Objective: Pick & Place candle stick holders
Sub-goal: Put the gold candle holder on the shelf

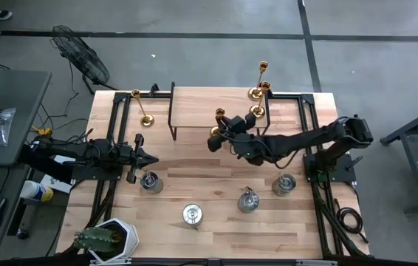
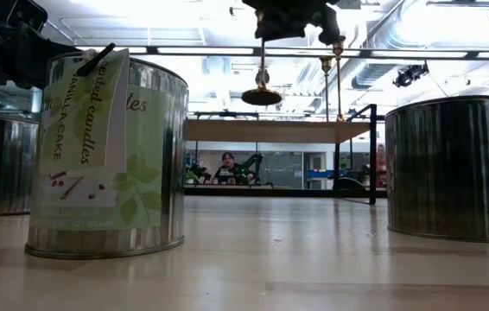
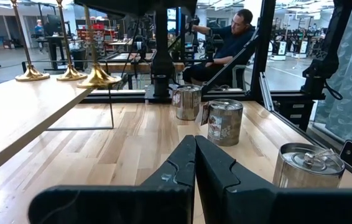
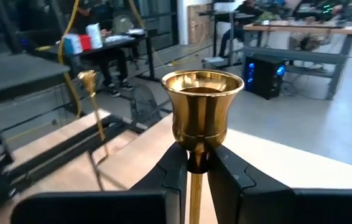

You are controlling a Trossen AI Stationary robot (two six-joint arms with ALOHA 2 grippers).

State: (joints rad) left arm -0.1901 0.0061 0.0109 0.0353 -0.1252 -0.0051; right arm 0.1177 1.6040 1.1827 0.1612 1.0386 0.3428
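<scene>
Your right gripper, out over the raised shelf near mid-table, is clamped on the thin stem of a gold candlestick just under its cup, base hanging clear. Expect rigid, polished, slippery metal, bottom-heavy, so it may swing or slide; grip squarely. Your left gripper waits closed beside a silver tin.

Both arms are matte black, built of chunky jointed links with black cabling trailing at their bases. The left gripper has two smooth, dark, wedge-shaped fingers; the right gripper looks the same.
</scene>
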